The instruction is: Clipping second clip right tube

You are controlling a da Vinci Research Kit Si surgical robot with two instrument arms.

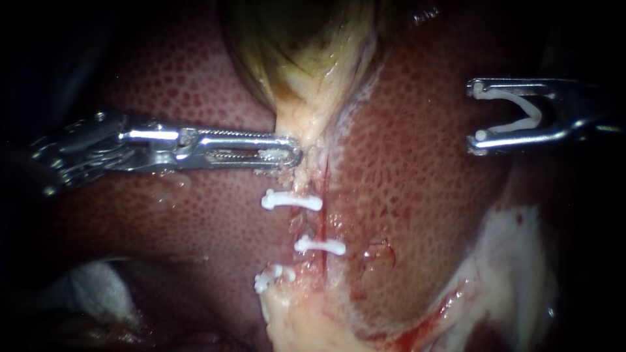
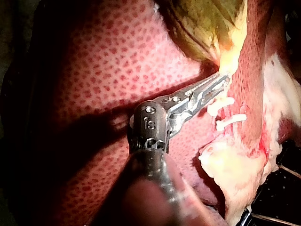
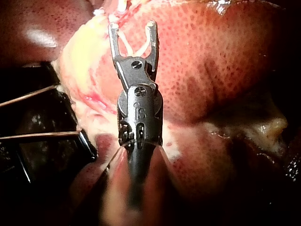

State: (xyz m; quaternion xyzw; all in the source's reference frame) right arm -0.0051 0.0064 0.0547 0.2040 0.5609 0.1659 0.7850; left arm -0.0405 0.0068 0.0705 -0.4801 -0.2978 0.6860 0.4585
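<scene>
liver (image 1: 404, 195): red, speckled, pretty much fills the view
gallbladder (image 1: 306, 45): greenish-yellow, up top, narrows going down
pale tissue (image 1: 521, 254): whitish patch lower right, bit bloody

Lighting: a single source aimed at the middle of the field. It falls off sharply, and the far left and far right of the endoscope view are black. Wet glare (image 3: 40, 36) shows on the liver (image 3: 211, 56).

Near left: a pale cloth (image 1: 98, 287), half in shadow, just beside the liver's edge.

Right wrist view: a black surface (image 3: 23, 160) lies beside the tissue's pale edge, crossed by two thin rods (image 3: 33, 93).

Left wrist view: a dark, speckled surface (image 2: 282, 193) lies beside the pale tissue, with a thin wire (image 2: 289, 170) across it. The material cannot be determined.
</scene>
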